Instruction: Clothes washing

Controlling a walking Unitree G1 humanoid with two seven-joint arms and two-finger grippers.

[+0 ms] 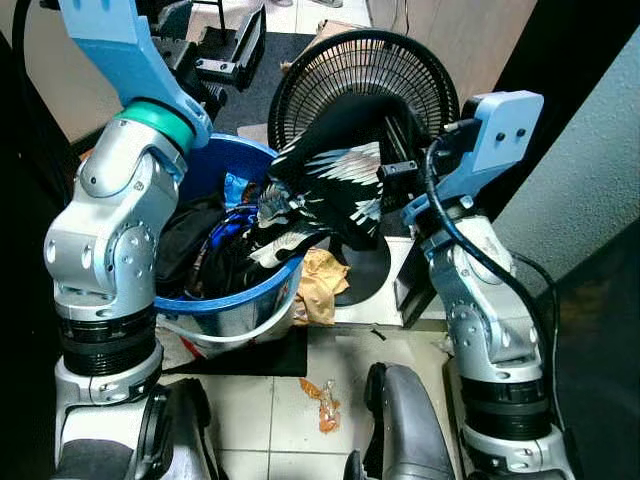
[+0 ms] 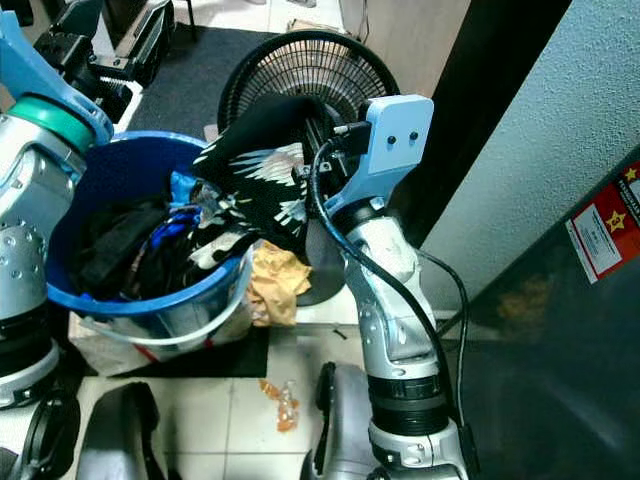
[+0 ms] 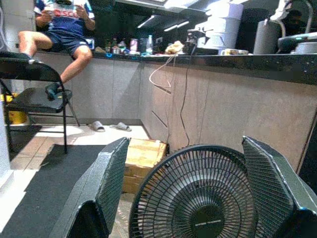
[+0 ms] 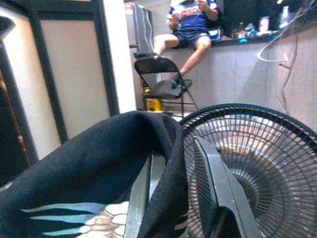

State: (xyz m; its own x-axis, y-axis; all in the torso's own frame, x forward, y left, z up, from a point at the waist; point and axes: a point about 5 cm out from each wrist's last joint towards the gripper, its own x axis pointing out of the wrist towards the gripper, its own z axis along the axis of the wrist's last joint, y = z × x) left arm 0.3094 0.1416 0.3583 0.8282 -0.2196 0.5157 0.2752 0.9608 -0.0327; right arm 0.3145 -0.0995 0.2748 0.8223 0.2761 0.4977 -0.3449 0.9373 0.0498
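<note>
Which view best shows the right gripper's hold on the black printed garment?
Right wrist view: the right gripper pinches a fold of the black printed garment. The eye views show the garment draped from the blue basket, the hold hard to make out.

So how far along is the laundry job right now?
Early. The right tool is shut on a black patterned shirt, lifted partly out of the blue basket. The left tool is open near the fan. Dark clothes remain in the basket.
</note>
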